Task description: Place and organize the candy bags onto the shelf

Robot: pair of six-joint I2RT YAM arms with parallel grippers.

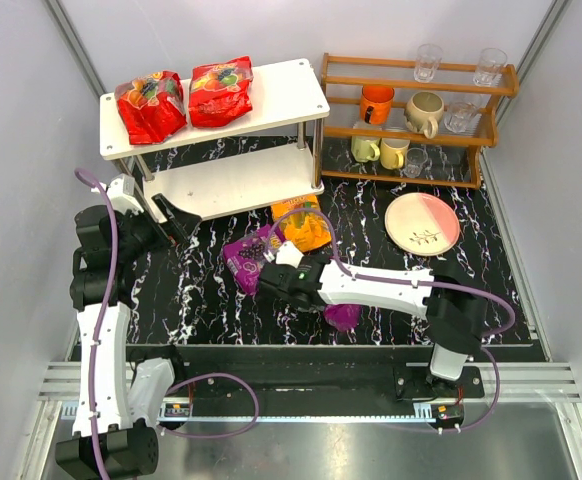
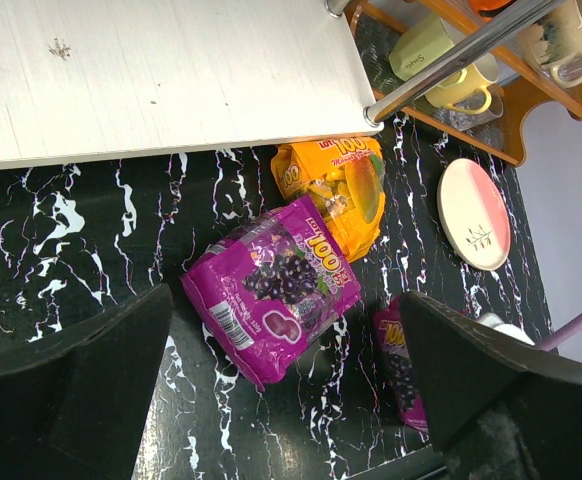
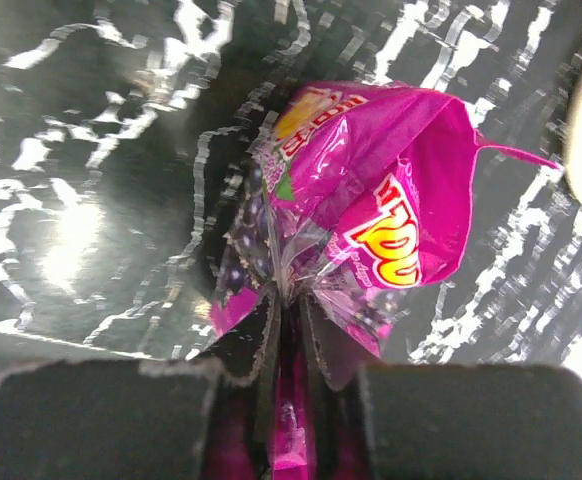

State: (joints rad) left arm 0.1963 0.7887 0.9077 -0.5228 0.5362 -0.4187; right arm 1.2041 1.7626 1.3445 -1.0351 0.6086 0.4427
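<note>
Two red candy bags (image 1: pixel 151 105) (image 1: pixel 221 90) lie on the top board of the white shelf (image 1: pixel 283 85). An orange-yellow bag (image 1: pixel 306 225) and a purple bag (image 1: pixel 243 262) lie on the black table in front of the shelf. They also show in the left wrist view as the orange bag (image 2: pixel 336 190) and the flat purple bag (image 2: pixel 271 290). My right gripper (image 3: pixel 289 300) is shut on the crumpled second purple bag (image 3: pixel 371 190), which shows under the right forearm (image 1: pixel 343 316). My left gripper (image 1: pixel 174 222) is open and empty by the lower board (image 2: pixel 171 70).
A brown wooden rack (image 1: pixel 416 125) with mugs and glasses stands at the back right. A pink-and-white plate (image 1: pixel 422 222) lies in front of it. A silver shelf leg (image 2: pixel 451 60) stands near the orange bag. Grey walls close both sides.
</note>
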